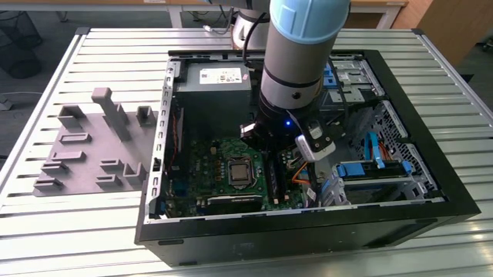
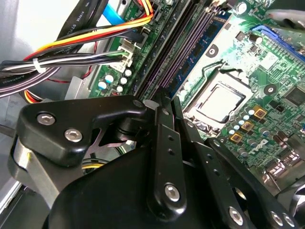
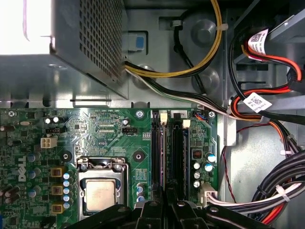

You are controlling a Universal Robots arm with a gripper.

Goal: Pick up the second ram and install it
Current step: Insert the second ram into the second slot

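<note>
With its jaws drawn close together by the second ram (image 3: 163,152), the gripper (image 3: 167,192) sits low over the motherboard's memory slots (image 3: 177,152), and whether it holds the stick cannot be told; if it does, a slight tilt or an unopened latch by the power cables (image 3: 190,98) could jam it or strain the board.

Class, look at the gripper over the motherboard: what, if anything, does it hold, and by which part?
It cannot be told. The black gripper sits low over the long black memory slots of the green motherboard, but its fingertips are hidden, and no blue memory stick is visible between them.
</note>
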